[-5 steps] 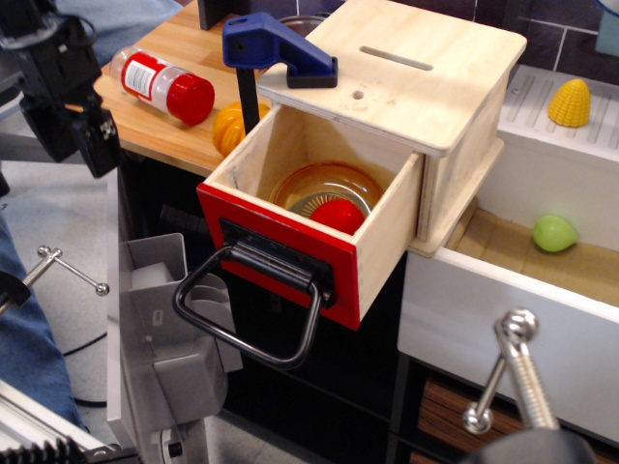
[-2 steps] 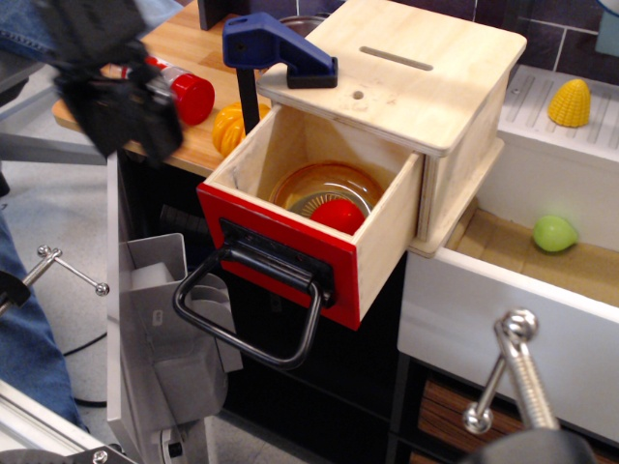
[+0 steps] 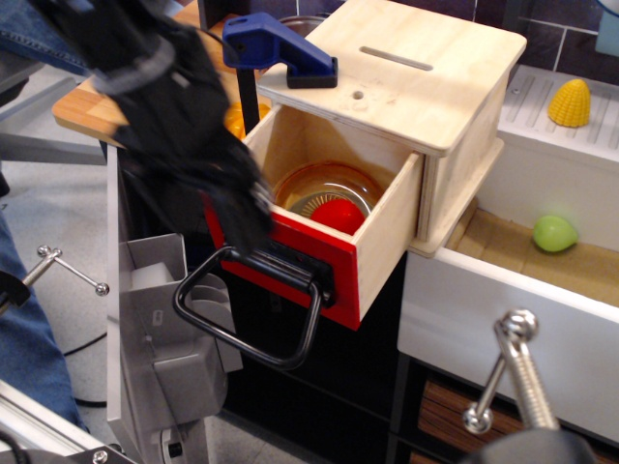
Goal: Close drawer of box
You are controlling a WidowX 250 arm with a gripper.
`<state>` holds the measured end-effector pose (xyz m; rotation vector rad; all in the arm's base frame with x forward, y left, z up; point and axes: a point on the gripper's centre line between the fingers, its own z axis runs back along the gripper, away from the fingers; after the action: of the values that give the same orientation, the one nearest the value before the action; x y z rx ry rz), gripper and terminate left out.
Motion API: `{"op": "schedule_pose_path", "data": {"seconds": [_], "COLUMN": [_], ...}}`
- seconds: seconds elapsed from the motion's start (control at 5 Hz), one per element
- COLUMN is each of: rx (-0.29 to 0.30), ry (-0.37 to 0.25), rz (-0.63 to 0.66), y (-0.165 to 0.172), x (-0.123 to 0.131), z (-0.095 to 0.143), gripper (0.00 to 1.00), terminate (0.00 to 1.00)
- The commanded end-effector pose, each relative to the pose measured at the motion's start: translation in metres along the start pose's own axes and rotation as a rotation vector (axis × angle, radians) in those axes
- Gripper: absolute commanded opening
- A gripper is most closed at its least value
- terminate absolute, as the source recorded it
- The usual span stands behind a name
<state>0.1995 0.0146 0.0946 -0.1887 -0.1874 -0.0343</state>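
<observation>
- Black and blurred with motion, the robot arm's pincer [image 3: 237, 208] now reaches down across the left corner of the pale plywood drawer with its glossy red front panel [image 3: 309, 227]. A second ago it hung far off at the left edge of the view, and a moment ago it was above the wooden table [image 3: 82, 106] near the red-capped bottle, which the arm now hides.
- Whether the pincer's jaws stand apart or together cannot be told; the blur swallows them.
- Nothing else in this single view has shifted. The drawer sticks out as far as before from the large cube-like pale plywood box with a slot and round hole in its top [image 3: 416, 72], and its big black metal loop handle [image 3: 251, 314] hangs down from the front.
- Inside the drawer sit an amber glass bowl [image 3: 324, 188] and a red rounded object [image 3: 338, 215], unmoved.
- A blue clamp [image 3: 276, 48] grips the box's top corner, so the box should hold firm under a push.
- My reading: the approach is nearly done and the closing push has not started. The pincer seems placed at the red front, ready to press it toward the box.
</observation>
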Motion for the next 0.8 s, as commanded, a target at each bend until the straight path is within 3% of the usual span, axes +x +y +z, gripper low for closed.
{"op": "schedule_pose_path", "data": {"seconds": [0.0,0.2,0.4,0.6], "rx": [0.075,0.115,0.137,0.123], "ry": [-0.045,-0.021,-0.006,0.014], "rz": [0.089,0.097,0.072,0.037], "y": [-0.007,-0.002,-0.001,0.001], "x": [0.0,0.008,0.028,0.047], "z": [-0.023,-0.044,-0.05,-0.044], "gripper": [1.0,1.0,1.0,1.0], "terminate": [0.0,0.0,0.0,0.0]}}
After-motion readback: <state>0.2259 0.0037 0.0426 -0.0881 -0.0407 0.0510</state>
